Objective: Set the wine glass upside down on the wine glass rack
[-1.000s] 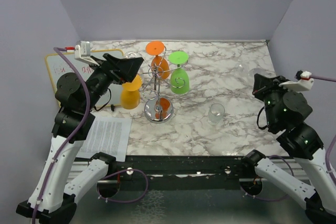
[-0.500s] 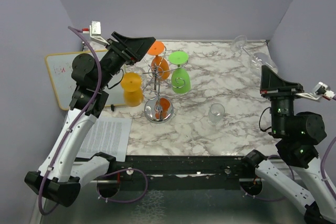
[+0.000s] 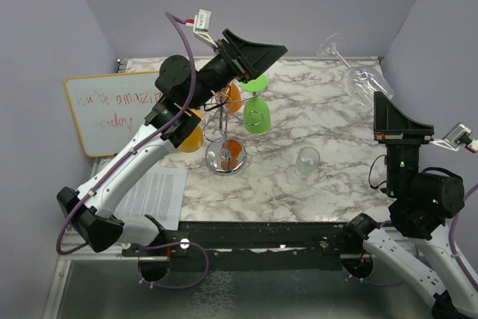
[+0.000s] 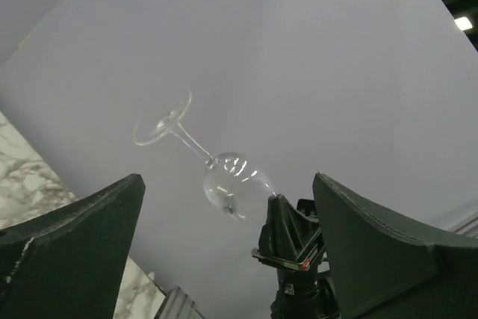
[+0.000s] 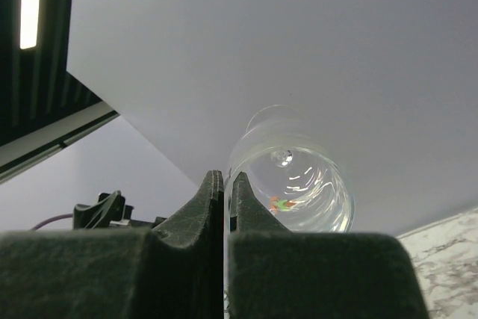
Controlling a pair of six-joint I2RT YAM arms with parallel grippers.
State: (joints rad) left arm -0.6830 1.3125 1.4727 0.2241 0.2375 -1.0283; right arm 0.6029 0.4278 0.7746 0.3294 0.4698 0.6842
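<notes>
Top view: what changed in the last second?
Left gripper, open and empty, swung up and right from beside the yellow glass to above the rack. Right gripper, shut on the clear wine glass, raised it high. Rack, green glass and tumbler stayed put.

wine glass (image 3: 364,82): clear, stemmed, with a round foot and a rounded bowl
wine glass pose: raised well above the bench (image 3: 321,196) and tilted, with the foot up toward the back wall and the bowl mouth lower
wine glass hold: the bowl's rim wall is pinched between the closed jaws of the right gripper (image 5: 224,184)
wine glass rack (image 3: 224,156): chrome wire stand with a mirrored disc base, a thin central post and curled arms
rack pose: upright on the bench, left of middle, with its top partly hidden
rack load: a green glass (image 3: 255,113) and an orange glass (image 3: 233,96) hang bowl-down
relation: the wine glass is well apart from the rack, to its right
</notes>
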